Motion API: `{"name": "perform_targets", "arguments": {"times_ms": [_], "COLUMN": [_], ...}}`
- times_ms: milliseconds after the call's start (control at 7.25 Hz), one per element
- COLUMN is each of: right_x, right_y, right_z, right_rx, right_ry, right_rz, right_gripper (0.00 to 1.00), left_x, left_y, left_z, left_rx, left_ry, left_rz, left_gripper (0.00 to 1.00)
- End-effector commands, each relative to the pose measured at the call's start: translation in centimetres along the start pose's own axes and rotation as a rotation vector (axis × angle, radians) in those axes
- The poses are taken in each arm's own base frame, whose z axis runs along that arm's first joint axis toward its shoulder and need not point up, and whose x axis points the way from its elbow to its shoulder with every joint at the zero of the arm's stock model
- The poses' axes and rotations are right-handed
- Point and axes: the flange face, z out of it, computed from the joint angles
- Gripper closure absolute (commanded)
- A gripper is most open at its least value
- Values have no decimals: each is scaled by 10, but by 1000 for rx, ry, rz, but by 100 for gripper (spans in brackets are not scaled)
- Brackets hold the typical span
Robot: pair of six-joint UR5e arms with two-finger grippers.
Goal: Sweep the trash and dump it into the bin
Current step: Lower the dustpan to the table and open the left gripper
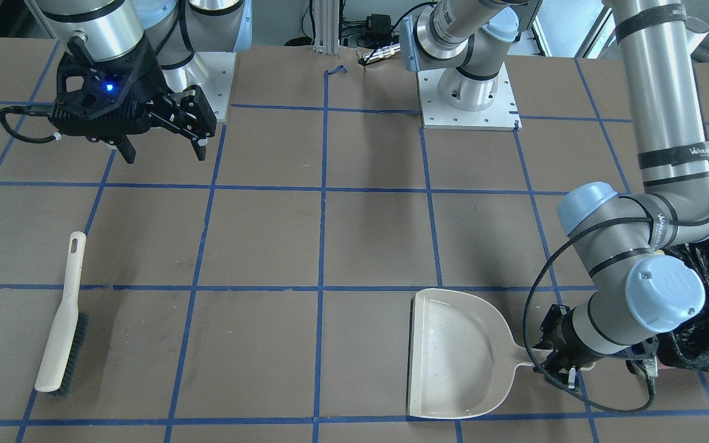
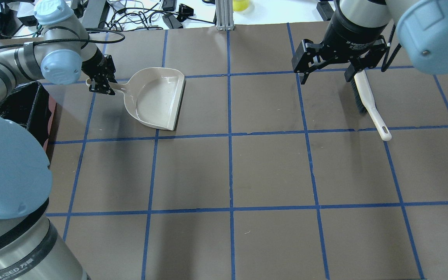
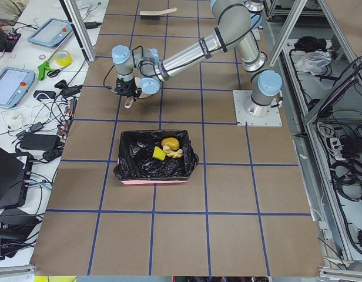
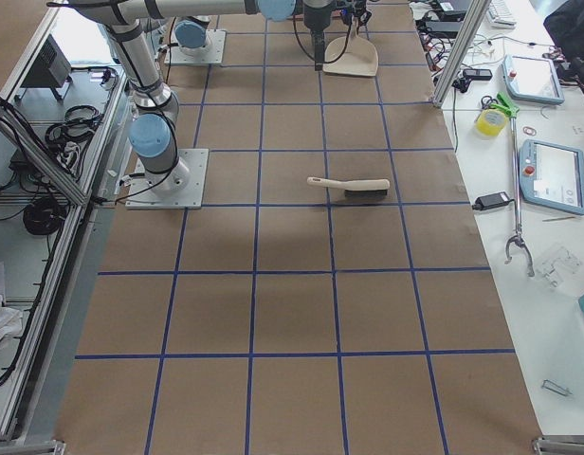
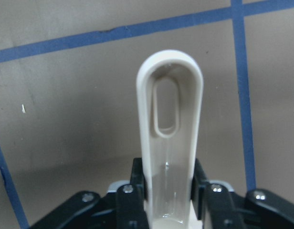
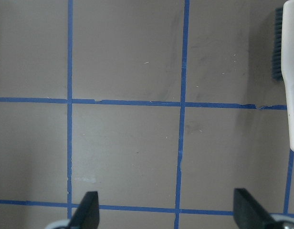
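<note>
With 12 o'clock taken as straight away from the robot in the overhead view, the trash is seen inside the bin (image 3: 151, 181) at the table's 9 o'clock edge. There the orange-yellow piece (image 3: 170, 143), the sponge chunk (image 3: 158, 153) and the pale crescent (image 3: 175, 154) are bunched together on the black liner, so the dumping is judged done. The dustpan (image 2: 156, 99) is empty and appears to lie on the table at about 10 o'clock. Its mouth is turned towards 3 o'clock and its handle towards 9, presumably because it is being set down. Its handle is clamped narrowly between the fingers of the left gripper (image 2: 102, 83), a hold not yet released, with the bin at about 8 o'clock of that gripper. The brush (image 2: 368, 101) is left flat on the table at 2 o'clock. The right gripper (image 6: 166, 212) is held above the table with its fingers spread wide; nothing is gripped or touched by it, and the brush is seen at its 2 o'clock in the wrist view.
</note>
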Motion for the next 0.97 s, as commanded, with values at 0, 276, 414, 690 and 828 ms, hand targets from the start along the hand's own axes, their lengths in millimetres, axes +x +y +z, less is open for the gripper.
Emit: {"name": "perform_targets", "arguments": {"times_ms": [0, 276, 414, 690, 828], "right_x": [0, -1, 0, 0, 0], "right_y": [0, 0, 0, 0, 0], "right_z": [0, 0, 0, 0, 0], "right_rx": [1, 0, -1, 1, 1], "right_ry": [0, 0, 0, 0, 0], "right_rz": [-2, -4, -2, -2, -2], "right_gripper": [0, 0, 0, 0, 0], "left_x": [-1, -1, -1, -2, -3], "left_y": [0, 0, 0, 1, 1], "left_z": [4, 3, 2, 3, -1], "left_rx": [-3, -2, -2, -3, -1], "left_ry": [-7, -5, -4, -7, -1], "left_rz": [2, 4, 9, 1, -7], "left_gripper": [100, 100, 100, 97, 94]}}
